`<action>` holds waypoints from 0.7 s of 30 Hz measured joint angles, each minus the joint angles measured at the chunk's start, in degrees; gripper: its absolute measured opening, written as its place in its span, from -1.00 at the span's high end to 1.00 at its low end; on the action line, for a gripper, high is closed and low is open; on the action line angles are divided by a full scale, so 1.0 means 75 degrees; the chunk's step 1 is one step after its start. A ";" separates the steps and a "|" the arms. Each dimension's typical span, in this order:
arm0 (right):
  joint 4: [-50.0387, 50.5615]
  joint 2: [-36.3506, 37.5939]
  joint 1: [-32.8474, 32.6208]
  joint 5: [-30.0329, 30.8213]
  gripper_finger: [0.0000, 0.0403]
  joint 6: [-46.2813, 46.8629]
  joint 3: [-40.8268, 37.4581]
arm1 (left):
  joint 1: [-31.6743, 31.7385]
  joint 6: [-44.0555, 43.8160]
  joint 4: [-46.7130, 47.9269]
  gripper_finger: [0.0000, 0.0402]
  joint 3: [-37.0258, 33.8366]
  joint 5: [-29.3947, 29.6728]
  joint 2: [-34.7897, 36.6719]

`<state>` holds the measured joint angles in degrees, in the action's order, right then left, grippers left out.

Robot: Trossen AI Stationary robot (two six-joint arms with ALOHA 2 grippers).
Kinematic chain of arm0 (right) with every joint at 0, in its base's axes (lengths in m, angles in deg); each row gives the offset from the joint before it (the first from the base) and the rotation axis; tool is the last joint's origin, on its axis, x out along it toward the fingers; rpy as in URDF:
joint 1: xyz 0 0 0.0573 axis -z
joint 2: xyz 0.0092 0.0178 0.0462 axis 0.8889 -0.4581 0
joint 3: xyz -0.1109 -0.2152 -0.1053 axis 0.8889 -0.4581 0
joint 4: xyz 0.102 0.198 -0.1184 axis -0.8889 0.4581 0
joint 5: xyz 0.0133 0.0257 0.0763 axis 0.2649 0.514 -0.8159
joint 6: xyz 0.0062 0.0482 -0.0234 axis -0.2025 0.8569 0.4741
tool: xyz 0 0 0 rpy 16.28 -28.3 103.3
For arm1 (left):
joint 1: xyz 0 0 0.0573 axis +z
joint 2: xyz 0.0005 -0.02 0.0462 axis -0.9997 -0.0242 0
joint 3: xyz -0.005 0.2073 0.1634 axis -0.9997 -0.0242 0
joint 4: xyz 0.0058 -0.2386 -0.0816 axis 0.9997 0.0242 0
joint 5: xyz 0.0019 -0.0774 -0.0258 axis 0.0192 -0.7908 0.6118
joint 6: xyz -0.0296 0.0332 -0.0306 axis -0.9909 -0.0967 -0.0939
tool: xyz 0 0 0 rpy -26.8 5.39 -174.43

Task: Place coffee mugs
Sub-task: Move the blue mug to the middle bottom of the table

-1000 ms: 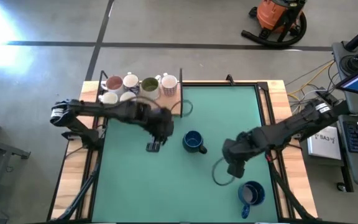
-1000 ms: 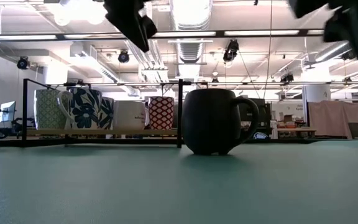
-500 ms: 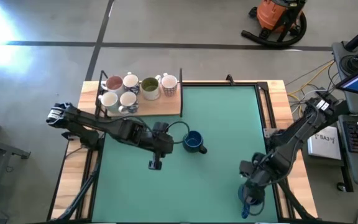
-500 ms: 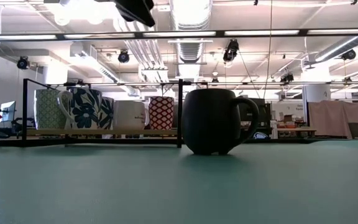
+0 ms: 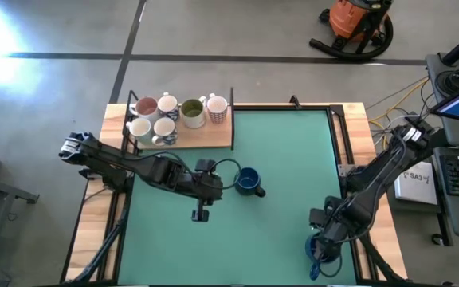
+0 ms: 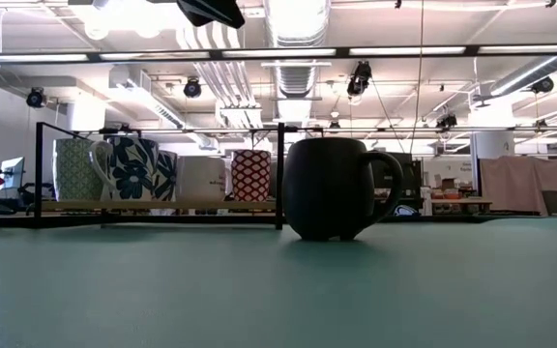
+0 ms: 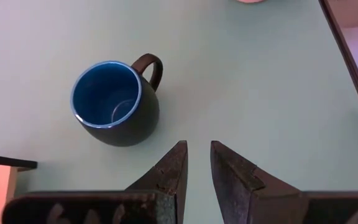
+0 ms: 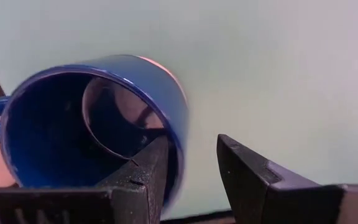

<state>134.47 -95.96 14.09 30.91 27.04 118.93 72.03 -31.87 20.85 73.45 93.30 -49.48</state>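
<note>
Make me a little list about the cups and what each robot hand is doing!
Mugs on wooden board: six, back-left corner
Dark blue mug: upright, middle of green mat
Second blue mug: near front-right edge
Left hand: near the dark blue mug, holds nothing, fingers slightly apart
Right hand: at the second blue mug, one finger inside its rim, one outside
</note>
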 joint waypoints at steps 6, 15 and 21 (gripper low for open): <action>-0.0502 -0.0010 -0.0015 0.0003 0.37 -0.0132 -0.0283 | 0.0003 0.0016 0.0000 0.74 0.0000 -0.0001 0.0000; -0.1403 -0.0007 -0.0012 0.0167 0.37 -0.0619 -0.0988 | 0.0003 0.0032 -0.0039 0.74 0.0000 -0.0001 -0.0017; -0.1789 -0.0007 -0.0012 0.0166 0.54 -0.0812 -0.1074 | 0.0003 0.0031 -0.0038 0.74 -0.0001 -0.0001 -0.0020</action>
<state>121.05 -96.01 14.01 32.16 20.95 110.88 72.05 -31.64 20.57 73.44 93.29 -49.63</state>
